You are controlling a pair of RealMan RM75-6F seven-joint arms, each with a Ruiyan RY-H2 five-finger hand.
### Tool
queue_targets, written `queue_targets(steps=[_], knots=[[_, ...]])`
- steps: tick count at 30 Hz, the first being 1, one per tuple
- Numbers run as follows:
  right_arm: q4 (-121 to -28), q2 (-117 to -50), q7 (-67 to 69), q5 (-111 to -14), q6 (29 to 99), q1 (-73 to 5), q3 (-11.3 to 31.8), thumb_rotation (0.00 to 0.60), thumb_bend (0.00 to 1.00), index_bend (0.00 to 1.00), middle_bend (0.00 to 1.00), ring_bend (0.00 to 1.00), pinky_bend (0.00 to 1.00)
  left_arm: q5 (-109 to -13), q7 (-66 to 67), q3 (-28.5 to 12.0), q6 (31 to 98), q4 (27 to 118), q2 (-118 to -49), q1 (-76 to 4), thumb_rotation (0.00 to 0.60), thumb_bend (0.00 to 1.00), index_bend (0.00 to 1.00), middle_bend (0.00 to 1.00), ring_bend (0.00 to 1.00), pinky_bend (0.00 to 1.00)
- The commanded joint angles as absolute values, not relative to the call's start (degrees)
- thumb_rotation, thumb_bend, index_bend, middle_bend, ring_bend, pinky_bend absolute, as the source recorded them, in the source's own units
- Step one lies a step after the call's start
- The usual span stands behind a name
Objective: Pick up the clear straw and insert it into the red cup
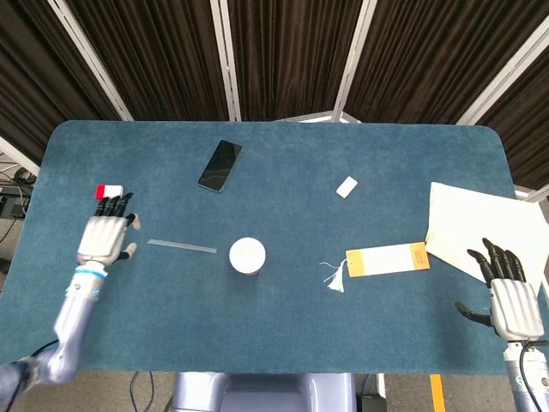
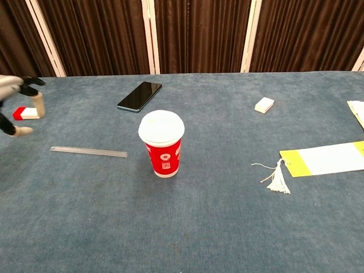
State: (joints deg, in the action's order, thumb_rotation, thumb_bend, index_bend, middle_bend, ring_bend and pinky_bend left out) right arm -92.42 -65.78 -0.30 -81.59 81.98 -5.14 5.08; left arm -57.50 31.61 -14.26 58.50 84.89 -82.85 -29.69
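Note:
The clear straw [image 1: 181,247] [image 2: 88,151] lies flat on the blue table, just left of the red cup [image 1: 247,255] [image 2: 162,144], which stands upright with a white lid. My left hand [image 1: 107,232] [image 2: 18,108] hovers left of the straw's end, fingers spread, holding nothing. My right hand [image 1: 509,296] hovers open at the table's right front corner, far from both objects; the chest view does not show it.
A black phone [image 1: 220,166] [image 2: 140,95] lies behind the cup. A red-and-white eraser [image 1: 109,190] [image 2: 28,113] sits just beyond my left hand. A white eraser [image 1: 346,186], an orange-tipped bookmark with tassel [image 1: 386,258] and white papers [image 1: 480,225] lie to the right.

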Motion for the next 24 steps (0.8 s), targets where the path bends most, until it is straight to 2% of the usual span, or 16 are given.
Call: queue_targets(steps=[1,11,24], knots=[[-92.64,-65.67,-0.29,-81.38,81.87,-5.09,5.08,0.600,0.13,0.13,0.00,0.00,0.00,-54.36,33.72,-14.73,56.21,81.26,-86.95,-32.72,0.600,0.34,0.45,0.00,0.00,0.00],[-93.10,-65.48,-0.06,-80.84,81.90,-4.94,5.25,0.600,0.14,0.13,0.00,0.00,0.00,-50.54,36.75,-14.68,55.59,75.82,-94.45,-37.11,0.600,0.35,0.47,0.00,0.00,0.00],[-93.31,-65.40,-0.02,-80.70,81.87,-4.90,5.28,0.600,0.14,0.14,0.00,0.00,0.00,-48.39,37.88,-13.52,55.13,73.69,-98.08,-39.30,0.600,0.34,0.47,0.00,0.00,0.00]])
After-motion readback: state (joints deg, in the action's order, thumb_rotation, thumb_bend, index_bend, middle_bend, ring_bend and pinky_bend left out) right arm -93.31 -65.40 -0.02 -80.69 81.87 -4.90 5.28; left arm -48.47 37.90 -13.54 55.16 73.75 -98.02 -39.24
